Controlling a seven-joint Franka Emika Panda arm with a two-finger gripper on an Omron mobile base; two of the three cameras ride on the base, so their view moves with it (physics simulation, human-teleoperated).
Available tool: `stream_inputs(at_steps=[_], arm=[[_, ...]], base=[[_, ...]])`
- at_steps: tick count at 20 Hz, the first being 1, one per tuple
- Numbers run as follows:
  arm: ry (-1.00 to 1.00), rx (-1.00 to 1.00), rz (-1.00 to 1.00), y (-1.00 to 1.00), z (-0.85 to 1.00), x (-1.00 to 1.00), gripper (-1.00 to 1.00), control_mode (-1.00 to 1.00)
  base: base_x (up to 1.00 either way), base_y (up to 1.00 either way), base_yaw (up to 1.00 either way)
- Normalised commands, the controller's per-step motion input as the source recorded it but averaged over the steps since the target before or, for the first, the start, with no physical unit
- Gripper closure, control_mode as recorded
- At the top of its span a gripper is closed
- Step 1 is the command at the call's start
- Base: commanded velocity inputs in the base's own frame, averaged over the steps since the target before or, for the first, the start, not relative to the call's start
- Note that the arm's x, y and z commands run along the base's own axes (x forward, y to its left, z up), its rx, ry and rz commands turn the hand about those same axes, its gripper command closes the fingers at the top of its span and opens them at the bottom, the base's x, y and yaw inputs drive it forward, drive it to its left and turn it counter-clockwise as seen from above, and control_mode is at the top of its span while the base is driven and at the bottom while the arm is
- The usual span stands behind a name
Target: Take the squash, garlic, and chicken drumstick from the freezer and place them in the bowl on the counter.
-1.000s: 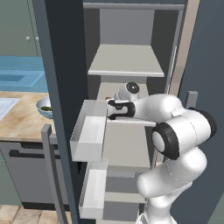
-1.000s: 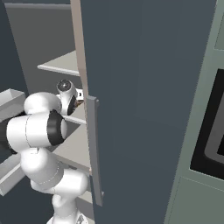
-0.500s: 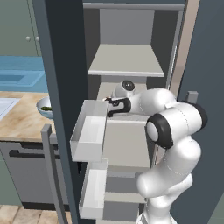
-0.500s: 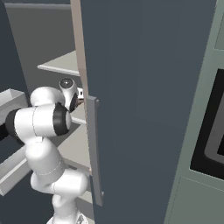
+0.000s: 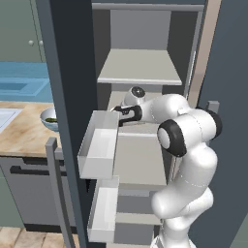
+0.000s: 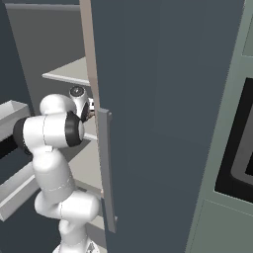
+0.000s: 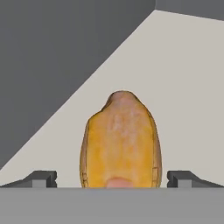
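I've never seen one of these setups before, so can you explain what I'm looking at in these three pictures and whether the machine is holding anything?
This is a white robot arm reaching into an open freezer in a simulated kitchen. Two pictures come from cameras riding behind the arm, one on each side. The third looks out from the hand itself: its two dark fingertips stand wide apart on either side of an orange-brown chicken drumstick lying on a pale shelf. The gripper is open and holds nothing yet. In the left picture, a bowl with something green inside it sits on the beige counter.
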Motion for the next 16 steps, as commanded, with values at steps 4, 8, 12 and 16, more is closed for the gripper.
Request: stream_inputs(at_steps=[4,8,12,16], arm=[[0.02,0.0,0.0,0.0,-0.09,0.15,-1.0,-1.0],[0.03,0.0,0.0,0.0,-0.16,0.12,-1.0,-1.0],[0.03,0.0,0.0,0.0,-0.29,0.08,-1.0,-1.0],[0.0,0.0,0.0,0.02,-0.33,0.16,1.0,-1.0]], base=[[0.0,0.0,0.0],[0.0,0.0,0.0],[0.0,0.0,0.0],[0.0,0.0,0.0]])
